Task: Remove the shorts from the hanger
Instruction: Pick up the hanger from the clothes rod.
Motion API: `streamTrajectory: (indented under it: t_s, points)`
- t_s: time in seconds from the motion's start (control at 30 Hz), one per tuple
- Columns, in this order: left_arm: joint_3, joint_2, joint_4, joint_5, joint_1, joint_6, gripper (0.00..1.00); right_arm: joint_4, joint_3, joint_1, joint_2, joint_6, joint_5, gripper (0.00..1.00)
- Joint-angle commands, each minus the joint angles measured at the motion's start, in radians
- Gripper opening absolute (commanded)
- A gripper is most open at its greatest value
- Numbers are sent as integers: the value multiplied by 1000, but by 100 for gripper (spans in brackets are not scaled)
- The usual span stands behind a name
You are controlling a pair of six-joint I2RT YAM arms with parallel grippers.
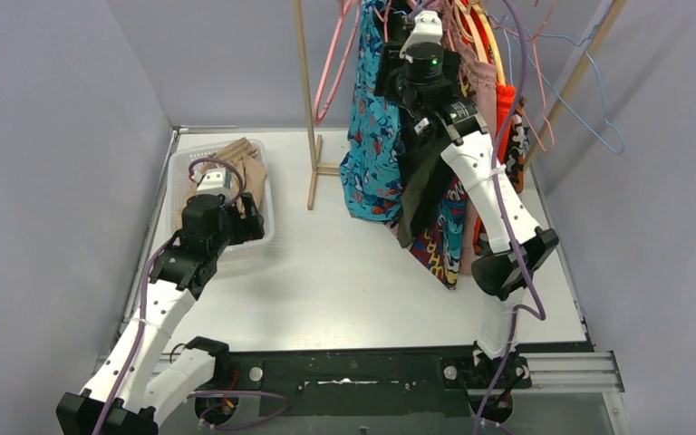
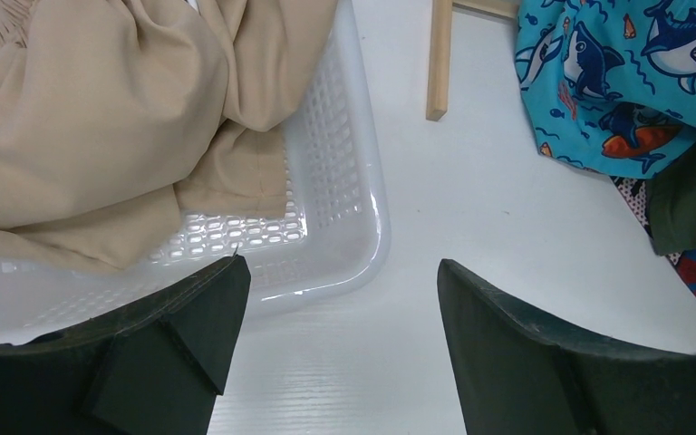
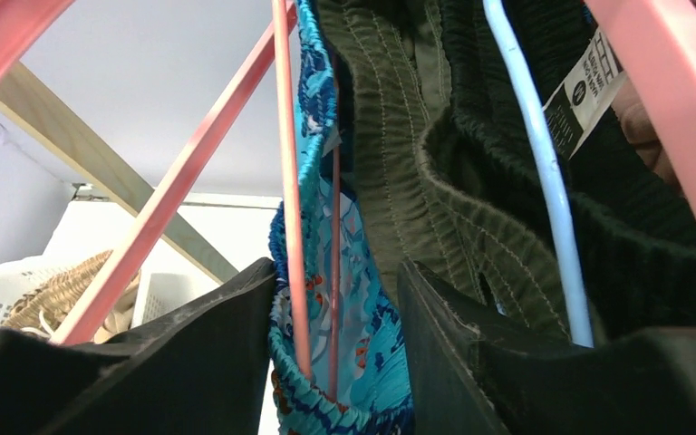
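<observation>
Shorts hang between jaws of right tool, perhaps touching.

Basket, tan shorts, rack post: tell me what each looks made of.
Basket: white plastic, slightly glossy, with a moulded grid of small holes in its walls.
Tan shorts: soft matte fabric, probably a light woven cloth, lying in loose folds with a gathered waistband.
Rack post: pale bare wood, judging by its colour and square edges; whether it is varnished cannot be told.

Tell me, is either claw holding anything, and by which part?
Left claw: nothing. Right claw straddles the waistband of the teal shark-print shorts and the pink hanger; whether it has clamped cannot be told.
</observation>
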Motion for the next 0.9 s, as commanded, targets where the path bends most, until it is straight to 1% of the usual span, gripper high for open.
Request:
streamTrajectory:
  t_s: [0.0,0.1,0.2,0.37,0.43,0.5,0.63,0.7,0.87]
  points:
    - [11,-15,44,23,3,-7,76,36,63,-20,20,-49,21,46]
    - [15,-17,36,19,3,-11,76,68,65,-21,28,-57,26,36]
    - [14,-23,31,16,3,-13,76,127,50,-20,16,-57,32,18]
    - [12,-26,30,22,4,-17,76,274,16,-13,-15,-82,51,1]
    - [12,-27,30,23,4,-20,76,346,9,1,-23,-106,62,0]
    - [15,-27,30,24,3,-23,76,432,-11,23,-33,-159,71,0]
    - [33,-32,26,23,4,-24,76,541,-25,78,-51,-273,123,0]
    - [37,-35,25,19,4,-23,76,573,-46,93,-68,-283,125,0]
    - [48,-37,18,22,4,-24,76,583,-97,115,-114,-271,161,0]
